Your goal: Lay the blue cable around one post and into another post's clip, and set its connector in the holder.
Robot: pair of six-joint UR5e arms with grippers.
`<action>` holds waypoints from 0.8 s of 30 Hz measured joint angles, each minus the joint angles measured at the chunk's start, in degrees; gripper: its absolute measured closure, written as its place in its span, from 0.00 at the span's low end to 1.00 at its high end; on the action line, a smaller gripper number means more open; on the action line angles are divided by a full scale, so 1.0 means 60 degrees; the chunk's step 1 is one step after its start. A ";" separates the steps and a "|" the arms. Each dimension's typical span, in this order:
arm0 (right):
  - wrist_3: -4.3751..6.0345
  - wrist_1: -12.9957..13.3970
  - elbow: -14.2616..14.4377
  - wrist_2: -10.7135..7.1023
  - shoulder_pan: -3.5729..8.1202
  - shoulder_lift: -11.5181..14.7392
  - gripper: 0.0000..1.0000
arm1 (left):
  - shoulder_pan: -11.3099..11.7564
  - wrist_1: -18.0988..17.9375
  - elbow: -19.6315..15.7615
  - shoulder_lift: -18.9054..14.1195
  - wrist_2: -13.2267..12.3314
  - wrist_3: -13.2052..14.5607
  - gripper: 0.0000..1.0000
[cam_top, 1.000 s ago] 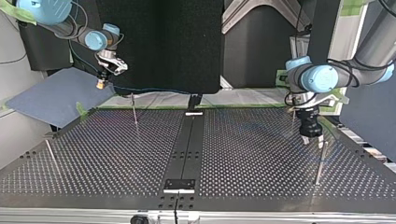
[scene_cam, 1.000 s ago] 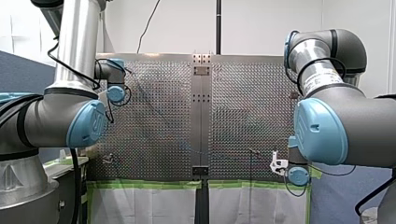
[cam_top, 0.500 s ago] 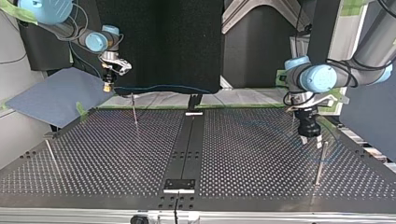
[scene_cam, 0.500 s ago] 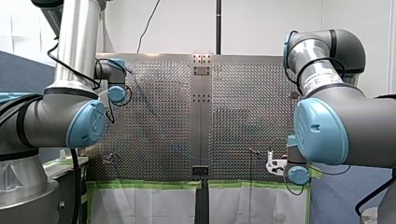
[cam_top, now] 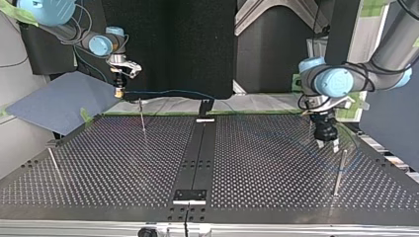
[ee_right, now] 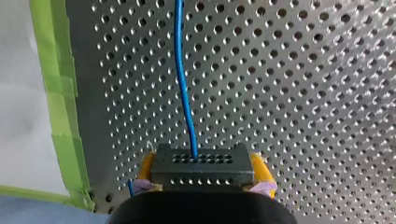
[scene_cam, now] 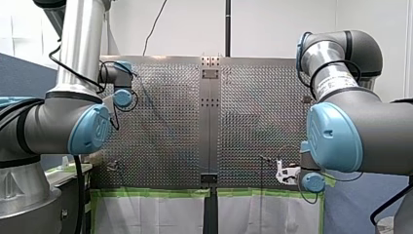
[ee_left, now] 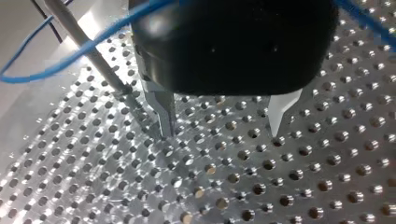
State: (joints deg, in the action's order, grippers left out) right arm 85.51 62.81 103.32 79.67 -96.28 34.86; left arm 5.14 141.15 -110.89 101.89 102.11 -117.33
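connector (ee_right: 201,164): a black block with rows of small holes, pinched on its two short sides by my right claw and carried above the worktop (ee_right: 303,93).
blue cable (ee_right: 183,84): it leaves the middle of the connector's face and runs straight ahead of my right claw over the perforated plate. In the top view it stretches sideways from that claw toward the dark centre strip (cam_top: 197,153). By my left claw a loop of it passes on the metal finger's side, and another stretch passes on the pale finger's side.
my right claw (ee_right: 202,173): pressed together on the connector, with one of the yellow pads (ee_right: 146,166) against each end; it touches nothing else.
my left claw (ee_left: 222,133): spread wide, the metal finger (ee_left: 162,109) and the pale finger (ee_left: 281,109) well apart with nothing between them. The tips hang close over the holes of the worktop; whether they touch it I cannot tell.
post (ee_left: 81,44): a thin metal rod set in the worktop just beside the metal finger. The cable's loop crosses it, but whether it goes around the rod or only lies against it I cannot tell.
second post (cam_top: 142,118): it stands in the worktop near my right claw, its top just beside the stretched cable; whether they touch I cannot tell.
green tape (ee_right: 60,93): a strip along the worktop's edge, off to one side of my right claw and well apart from the cable.
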 joint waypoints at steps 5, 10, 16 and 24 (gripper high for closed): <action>0.0076 -0.0018 -0.0011 -0.0456 -0.0001 0.0000 0.98 | -0.0170 -0.0036 -0.0204 0.0000 -0.0091 -0.0073 0.00; 0.0146 -0.0199 -0.0081 -0.0894 -0.0044 0.0000 0.98 | -0.0374 -0.0061 -0.0258 0.0000 -0.0264 -0.0301 0.00; 0.0255 -0.0286 -0.0100 -0.1383 -0.0070 0.0000 0.98 | -0.0539 -0.0297 -0.0258 -0.0003 -0.0683 -0.0650 0.00; 0.0281 -0.0347 -0.0102 -0.2125 -0.0078 0.0000 0.98 | -0.0522 -0.0947 -0.0262 -0.0009 -0.1421 -0.1380 0.00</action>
State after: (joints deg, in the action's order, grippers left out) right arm 87.20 60.73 102.71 66.92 -96.75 34.86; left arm 2.01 135.47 -112.46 101.84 93.59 -125.61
